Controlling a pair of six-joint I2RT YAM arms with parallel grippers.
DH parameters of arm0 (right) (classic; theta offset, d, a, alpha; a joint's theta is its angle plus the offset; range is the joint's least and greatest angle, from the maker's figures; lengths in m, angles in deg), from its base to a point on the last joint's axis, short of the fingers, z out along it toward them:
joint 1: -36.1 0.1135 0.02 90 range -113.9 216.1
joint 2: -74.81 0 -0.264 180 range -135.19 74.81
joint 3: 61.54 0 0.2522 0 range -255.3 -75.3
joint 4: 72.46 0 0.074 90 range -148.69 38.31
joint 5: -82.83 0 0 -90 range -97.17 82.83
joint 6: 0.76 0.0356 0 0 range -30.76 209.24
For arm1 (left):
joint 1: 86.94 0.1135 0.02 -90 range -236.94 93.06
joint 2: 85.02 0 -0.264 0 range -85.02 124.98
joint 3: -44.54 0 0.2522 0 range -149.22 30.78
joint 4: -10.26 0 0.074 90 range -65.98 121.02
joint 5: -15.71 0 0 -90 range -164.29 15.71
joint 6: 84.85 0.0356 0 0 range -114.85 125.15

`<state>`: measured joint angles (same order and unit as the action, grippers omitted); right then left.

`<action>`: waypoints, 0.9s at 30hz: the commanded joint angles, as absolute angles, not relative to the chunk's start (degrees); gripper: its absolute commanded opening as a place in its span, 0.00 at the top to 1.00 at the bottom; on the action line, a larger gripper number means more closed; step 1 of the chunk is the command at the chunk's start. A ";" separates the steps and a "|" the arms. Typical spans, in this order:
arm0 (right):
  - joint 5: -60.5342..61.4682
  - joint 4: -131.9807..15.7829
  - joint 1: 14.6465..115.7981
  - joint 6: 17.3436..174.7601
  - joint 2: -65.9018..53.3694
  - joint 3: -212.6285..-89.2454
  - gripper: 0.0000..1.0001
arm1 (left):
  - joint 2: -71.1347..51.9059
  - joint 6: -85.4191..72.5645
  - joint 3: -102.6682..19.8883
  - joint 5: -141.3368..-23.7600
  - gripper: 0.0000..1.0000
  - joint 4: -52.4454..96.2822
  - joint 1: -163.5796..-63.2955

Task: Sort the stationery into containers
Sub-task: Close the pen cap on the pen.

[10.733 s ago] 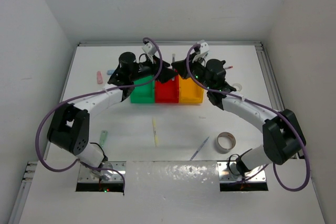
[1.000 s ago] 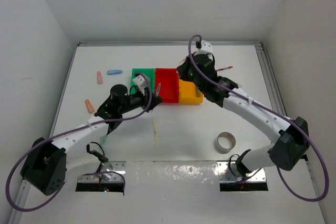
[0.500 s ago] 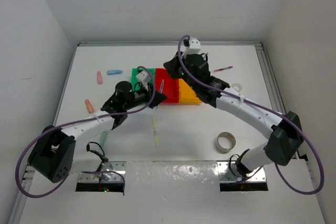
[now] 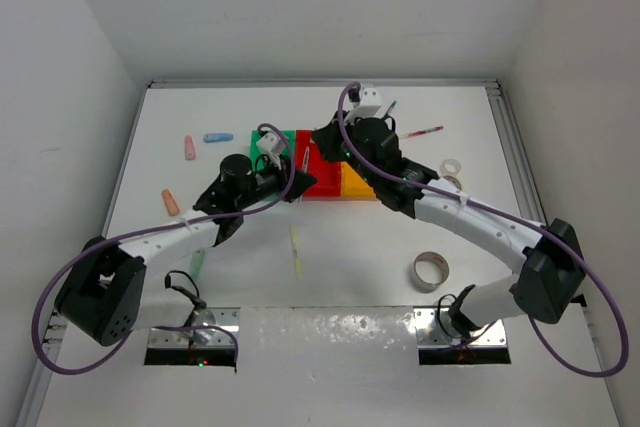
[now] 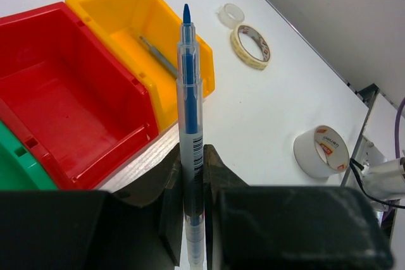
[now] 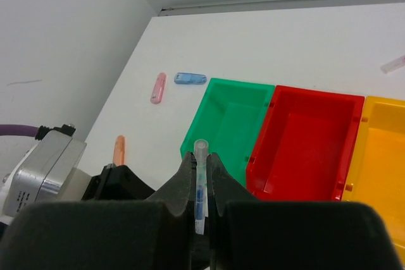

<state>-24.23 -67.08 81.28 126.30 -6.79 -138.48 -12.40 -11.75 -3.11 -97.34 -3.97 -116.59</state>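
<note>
- Left claw (image 5: 193,157): fingers narrowed onto the blue pen (image 5: 188,74), gripping its lower barrel. The pen stands straight out past the fingertips, blue tip farthest from the claw, tail end poking back behind the fingers.
- Red bin (image 5: 69,112): ahead of the left claw, off to the left in its wrist view; bare floor showing.
- Yellow bin (image 5: 120,14): ahead of the left claw, behind the pen's barrel, joined to the red bin. A thin grey stick (image 5: 157,55) lies on its floor.
- Beige tape ring (image 5: 250,45) and small clear ring (image 5: 231,12): ahead-right of the left claw, beyond the yellow bin, just beside each other on the white table (image 5: 253,112).
- White tape roll (image 5: 321,151): right of the left claw, nearer than the rings.
- Right claw (image 6: 201,161): fingers narrowed onto a clear pen (image 6: 201,150) with a blue core; only a short end shows past the fingertips. Whether this is the left claw's pen cannot be told.
- Green bin (image 6: 231,124): straight ahead of the right claw, with red and then yellow in a row to its right.
- Pink piece (image 6: 157,86) and blue piece (image 6: 190,78): ahead-left of the right claw, beyond the green bin, apart from each other.
- Orange piece (image 6: 119,150): left of the right claw, nearer.
- Pale yellow pen (image 4: 295,250): on the table, on the near side of the left claw, apart from it.
</note>
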 commanded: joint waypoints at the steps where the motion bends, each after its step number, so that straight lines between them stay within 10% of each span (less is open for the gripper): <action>1: -25.37 -70.65 81.88 126.23 -4.99 -137.88 1.00 | -12.07 -10.93 -5.96 -96.70 1.00 -7.00 -117.00; 27: -27.30 -77.33 82.50 128.00 -5.78 -135.07 1.00 | -11.90 -11.90 -5.52 -96.61 1.00 -6.65 -117.08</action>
<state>-26.42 -73.72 81.85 127.43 -6.55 -134.76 -11.72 -11.73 -4.07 -96.70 -4.03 -116.59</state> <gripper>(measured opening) 0.022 0.111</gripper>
